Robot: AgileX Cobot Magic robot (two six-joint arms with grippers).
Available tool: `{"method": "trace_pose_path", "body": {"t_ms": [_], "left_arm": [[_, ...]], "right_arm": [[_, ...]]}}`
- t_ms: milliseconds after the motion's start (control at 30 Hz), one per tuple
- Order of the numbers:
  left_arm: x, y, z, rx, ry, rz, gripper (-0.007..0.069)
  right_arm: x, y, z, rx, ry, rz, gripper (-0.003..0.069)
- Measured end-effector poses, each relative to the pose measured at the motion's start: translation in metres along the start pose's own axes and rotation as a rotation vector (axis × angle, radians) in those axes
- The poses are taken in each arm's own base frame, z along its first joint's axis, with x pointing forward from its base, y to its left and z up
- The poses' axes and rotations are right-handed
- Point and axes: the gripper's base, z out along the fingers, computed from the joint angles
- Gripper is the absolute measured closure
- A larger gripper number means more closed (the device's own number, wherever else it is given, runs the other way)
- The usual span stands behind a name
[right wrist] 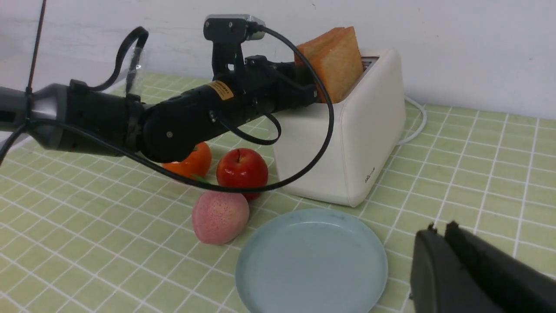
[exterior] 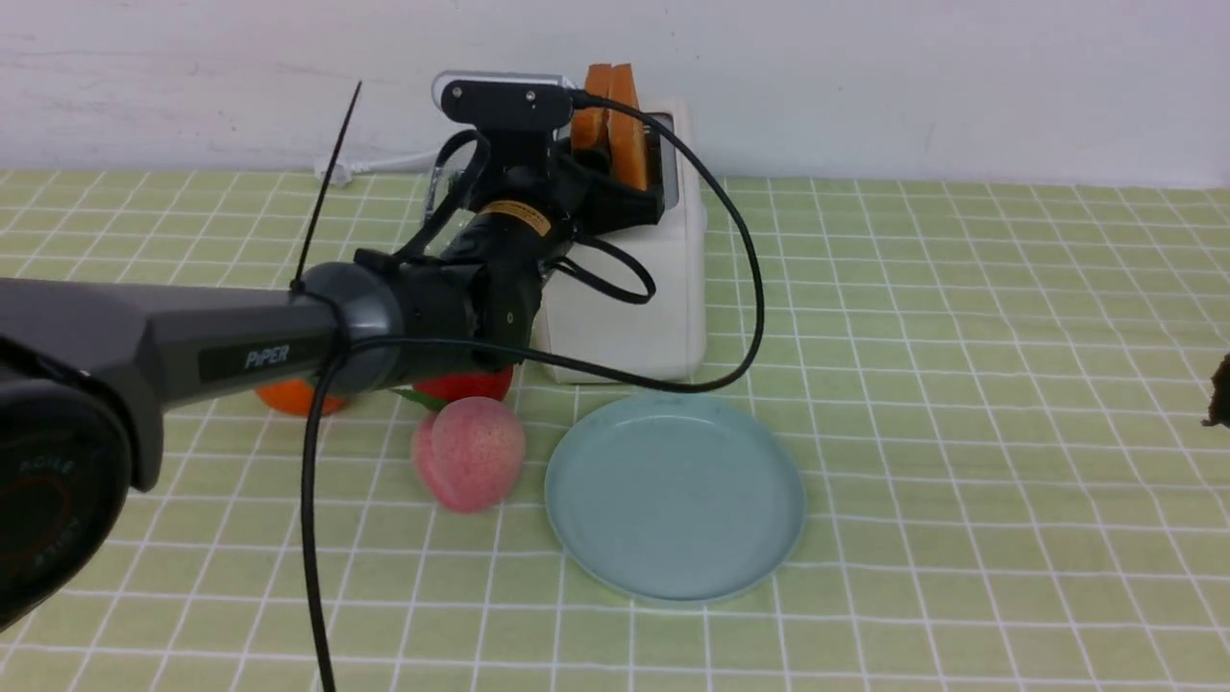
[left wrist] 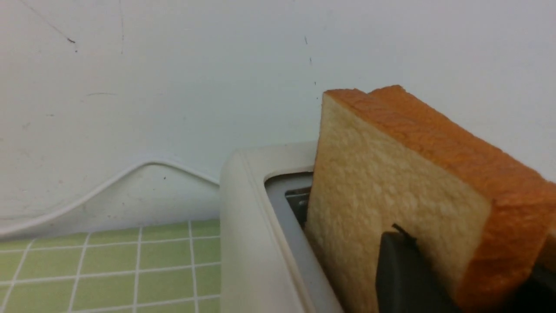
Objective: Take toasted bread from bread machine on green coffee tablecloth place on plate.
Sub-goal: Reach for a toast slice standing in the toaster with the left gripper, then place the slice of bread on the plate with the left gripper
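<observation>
Left wrist view: left gripper [left wrist: 469, 256] is pinching one toast slice [left wrist: 391, 191] near its edge, risking a slip; right gripper [right wrist: 441, 228] is sitting clenched.

The left arm's dark grey tubular link [exterior: 240, 346] carries white "PIPER" lettering and ends in a black wrist with a yellow rectangular sticker [exterior: 516, 217]. On it sits a black camera box [exterior: 502, 102] with a silvery rim and two small screws. Glossy black cables [exterior: 759, 284] loop around it. The right gripper [right wrist: 441, 228] has matte black fingers.
</observation>
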Motion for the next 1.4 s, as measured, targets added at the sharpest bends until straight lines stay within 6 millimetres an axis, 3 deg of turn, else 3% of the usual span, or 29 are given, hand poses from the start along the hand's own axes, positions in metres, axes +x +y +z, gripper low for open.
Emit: {"method": "trace_pose_path", "body": {"t_ms": [67, 200, 300, 367, 400, 500, 633, 700, 767, 800, 933, 1033, 1100, 1200, 1400], "left_arm": [[0.000, 0.000, 0.000, -0.005, 0.001, -0.005, 0.0539], [-0.006, 0.000, -0.002, -0.001, 0.004, -0.008, 0.0538], [-0.027, -0.003, -0.007, 0.009, -0.022, -0.015, 0.0538], [-0.056, -0.005, -0.016, 0.019, -0.081, -0.025, 0.0538], [-0.060, -0.005, -0.017, 0.020, -0.088, -0.025, 0.0538], [-0.120, -0.009, -0.041, 0.038, -0.214, -0.038, 0.0538], [-0.175, -0.013, -0.076, 0.081, -0.241, -0.027, 0.0538], [-0.192, -0.016, -0.095, 0.125, -0.164, -0.032, 0.0538], [-0.197, -0.018, -0.104, 0.151, -0.101, -0.037, 0.0538], [-0.200, -0.022, -0.119, 0.197, 0.036, -0.049, 0.0538], [-0.185, -0.028, -0.141, 0.274, 0.363, -0.094, 0.0538], [-0.155, -0.034, -0.151, 0.340, 0.625, -0.140, 0.0538], [-0.141, -0.036, -0.153, 0.369, 0.702, -0.156, 0.0538], [-0.096, -0.043, -0.147, 0.456, 0.859, -0.237, 0.0538], [-0.045, -0.050, -0.119, 0.483, 0.936, -0.384, 0.0538]], "right_arm": [[0.000, 0.000, 0.000, 0.000, 0.000, 0.000, 0.0624], [0.000, 0.000, 0.000, 0.000, 0.000, 0.000, 0.0624], [0.000, 0.000, 0.000, -0.001, 0.001, 0.000, 0.0624], [0.000, 0.000, 0.000, -0.001, 0.001, 0.000, 0.0624], [0.000, 0.000, 0.000, -0.001, 0.001, 0.000, 0.0624], [0.000, 0.000, 0.000, -0.001, 0.000, 0.000, 0.0625], [0.001, 0.002, 0.000, -0.019, 0.014, 0.007, 0.0640], [0.003, 0.004, 0.000, -0.042, 0.033, 0.012, 0.0651], [0.004, 0.005, 0.000, -0.053, 0.044, 0.014, 0.0657], [0.005, 0.007, -0.001, -0.070, 0.063, 0.030, 0.0659], [0.008, 0.008, -0.001, -0.088, 0.097, 0.052, 0.0659], [0.013, 0.010, -0.002, -0.101, 0.148, 0.077, 0.0659], [0.015, 0.010, -0.002, -0.108, 0.170, 0.083, 0.0659], [0.022, 0.013, -0.004, -0.128, 0.251, 0.092, 0.0659], [0.026, 0.015, -0.005, -0.152, 0.306, 0.097, 0.0659]]}}
